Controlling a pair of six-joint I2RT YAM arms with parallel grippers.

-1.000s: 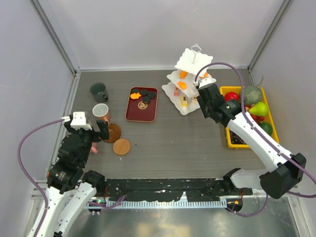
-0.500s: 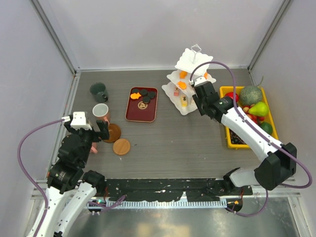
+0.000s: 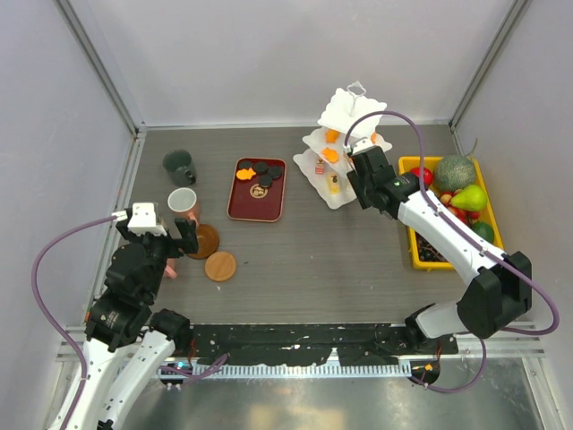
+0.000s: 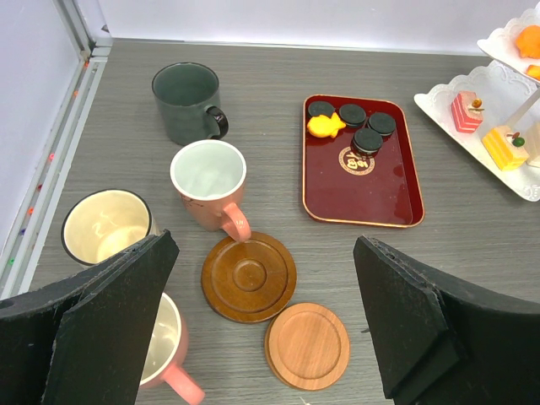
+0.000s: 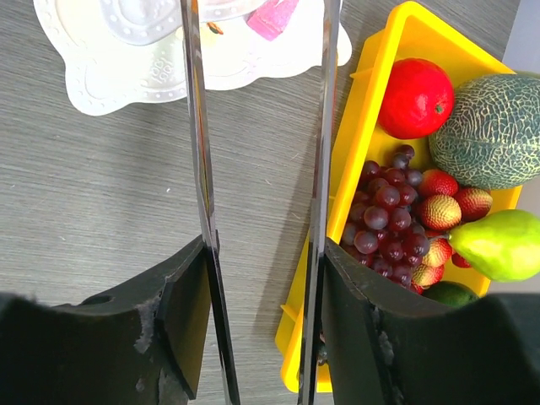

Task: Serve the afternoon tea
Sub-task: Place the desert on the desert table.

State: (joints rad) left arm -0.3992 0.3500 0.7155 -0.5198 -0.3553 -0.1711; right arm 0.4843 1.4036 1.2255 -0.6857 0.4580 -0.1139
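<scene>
Steel tongs [image 5: 202,169] are clamped in the right gripper [image 5: 263,312]. Their two blades run up the middle of the right wrist view and leave it at the top edge, standing apart along all the visible length. The blades lie over the lowest tier of the white three-tier stand [image 5: 126,76], upper left of that view. A pink sweet [image 5: 274,17] shows between them at the top (tips out of frame, so contact cannot be told). The yellow fruit tray [image 5: 371,110] lies right of the blades.

The left gripper [image 4: 263,246] has its jaws spread wide with nothing between them, at lower left of the overhead view, above the mugs.

Left wrist view:
- dark coaster [image 4: 249,276] just below the pink mug [image 4: 209,181]
- lighter coaster [image 4: 307,346] just beside it, lower right
- dark green mug [image 4: 186,103] upper left
- cream mug [image 4: 105,226] at left
- second pink mug [image 4: 164,346] partly behind the left finger
- dark red tray [image 4: 371,198] at centre, carrying black round sweets [image 4: 352,114] and one orange sweet [image 4: 325,126]
</scene>
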